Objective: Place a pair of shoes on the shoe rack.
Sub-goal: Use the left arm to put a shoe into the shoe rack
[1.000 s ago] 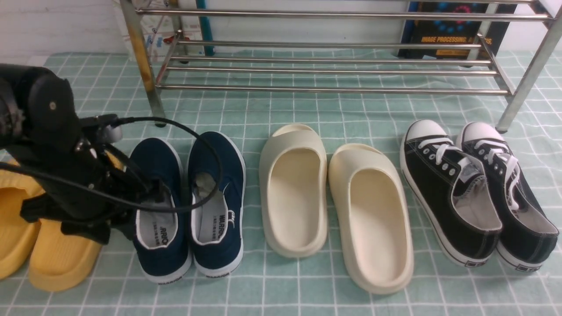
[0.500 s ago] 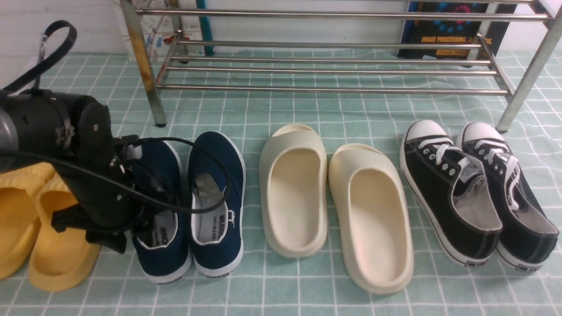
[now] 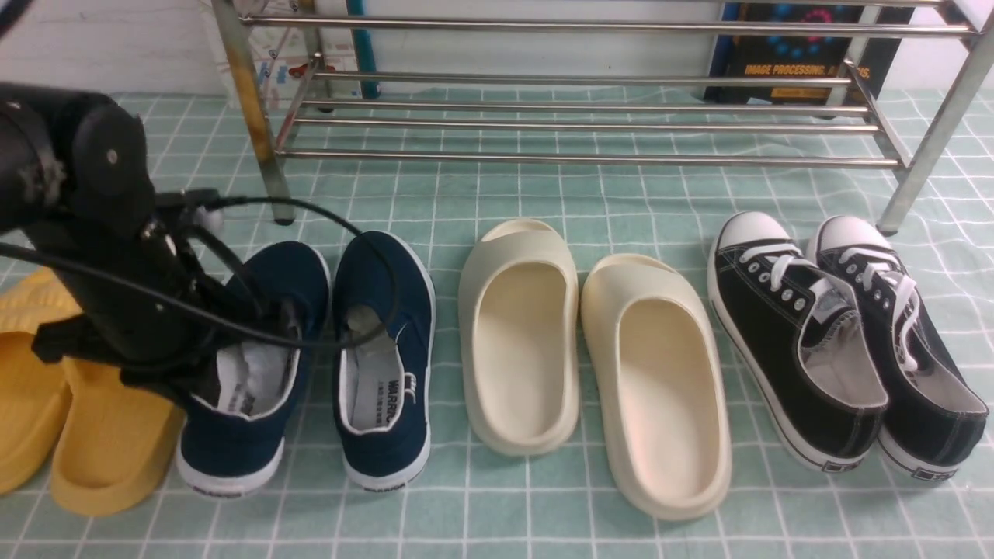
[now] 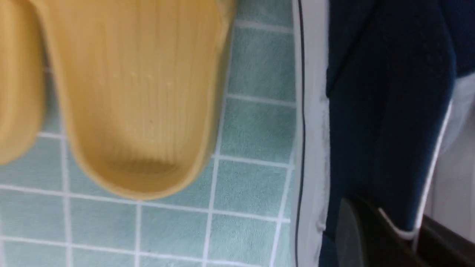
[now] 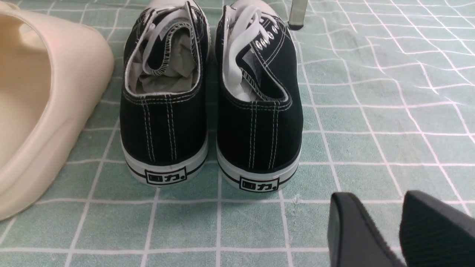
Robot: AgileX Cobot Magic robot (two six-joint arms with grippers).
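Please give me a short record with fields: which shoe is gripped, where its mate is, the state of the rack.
Left pincer: shut on the collar of the left navy shoe
Held shoe: askew, toe angled toward its mate
Right navy shoe: flat on the cloth, untouched
Shoe rack: at the back, lower bars bare

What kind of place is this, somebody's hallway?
Probably a staged home entryway: a steel shoe rack, navy shoes, cream slides and black sneakers lined up on a green checked cloth, a technical book propped behind.
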